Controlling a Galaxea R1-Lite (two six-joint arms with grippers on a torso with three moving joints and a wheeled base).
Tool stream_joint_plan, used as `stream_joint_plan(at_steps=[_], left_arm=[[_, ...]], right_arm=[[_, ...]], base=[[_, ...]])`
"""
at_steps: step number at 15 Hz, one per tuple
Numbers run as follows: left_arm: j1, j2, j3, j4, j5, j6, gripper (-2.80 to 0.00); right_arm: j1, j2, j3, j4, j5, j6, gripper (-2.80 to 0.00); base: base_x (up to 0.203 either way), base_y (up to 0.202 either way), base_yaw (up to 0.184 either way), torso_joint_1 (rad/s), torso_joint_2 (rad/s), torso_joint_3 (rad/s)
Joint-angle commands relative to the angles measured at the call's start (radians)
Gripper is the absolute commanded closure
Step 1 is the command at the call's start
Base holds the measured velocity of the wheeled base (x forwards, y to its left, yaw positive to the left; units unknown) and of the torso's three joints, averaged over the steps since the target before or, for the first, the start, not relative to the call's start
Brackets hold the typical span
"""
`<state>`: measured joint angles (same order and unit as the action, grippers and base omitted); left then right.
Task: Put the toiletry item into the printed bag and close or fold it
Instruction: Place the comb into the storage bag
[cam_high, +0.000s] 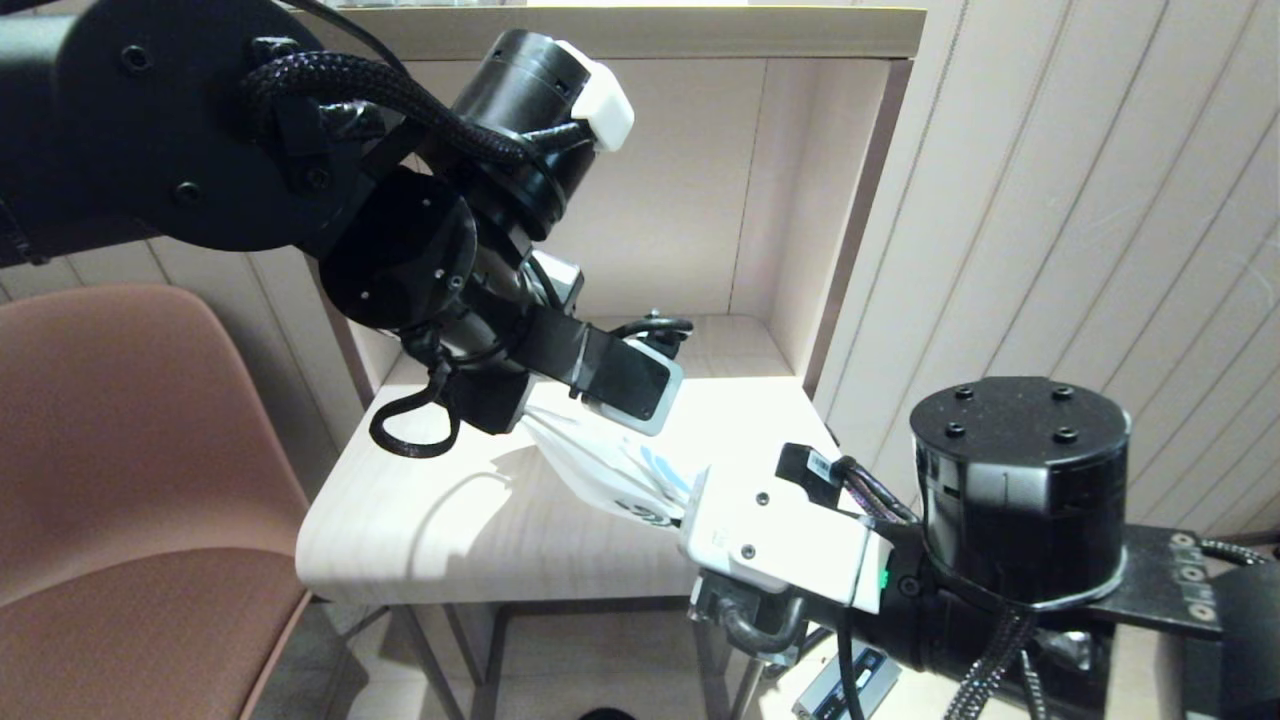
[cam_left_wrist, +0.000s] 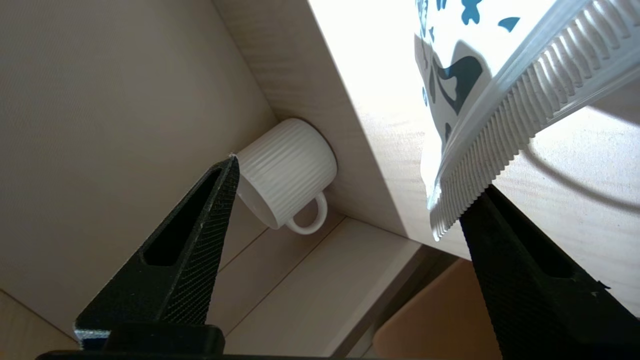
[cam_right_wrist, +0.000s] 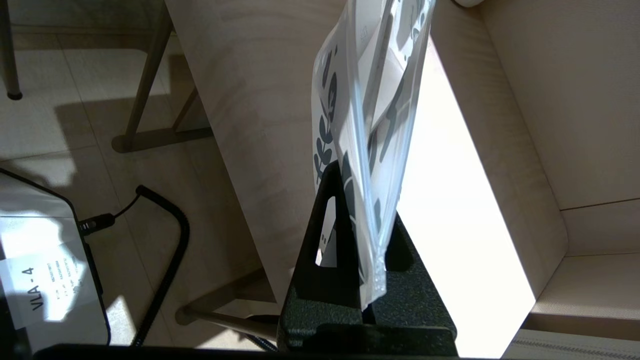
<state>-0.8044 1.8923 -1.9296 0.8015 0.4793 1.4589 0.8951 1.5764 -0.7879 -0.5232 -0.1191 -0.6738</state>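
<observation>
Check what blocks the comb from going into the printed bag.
Nothing visible does. The comb already lies against the printed bag, which the right gripper pinches. The left gripper is open beside the comb.

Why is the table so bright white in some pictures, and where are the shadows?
Head view: strong light whitens the table, and the left arm's shadow falls near its front edge. Left wrist view: the tabletop glares white beside the bag; the left arm's cable loop casts a curved shadow. Right wrist view: a bright strip runs along the table, and light shines through the bag.
</observation>
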Motion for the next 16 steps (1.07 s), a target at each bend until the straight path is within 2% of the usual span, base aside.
stream_joint_plan(at_steps=[1,8,16], left_arm=[[0.002,-0.015,0.0,0.014,0.002,0.006,-2.8],[0.045,-0.07,0.001,0.05,0.002,0.009,-2.8],[0.044,-0.038,0.0,-0.005,-0.001,0.009,-2.8]], right_arm=[[-0.001,-0.003,-0.002,-0.003,-0.001,-0.004,0.0],[-0.012,0.024,0.005,-0.067,0.003,0.007,0.0],[-0.012,0.025,0.007,-0.077,0.003,0.013,0.0]], base=[[0.0,0.0,0.0,0.0,0.0,0.0],[0.0,0.0,0.0,0.0,0.0,0.0],[0.0,0.0,0.0,0.0,0.0,0.0]])
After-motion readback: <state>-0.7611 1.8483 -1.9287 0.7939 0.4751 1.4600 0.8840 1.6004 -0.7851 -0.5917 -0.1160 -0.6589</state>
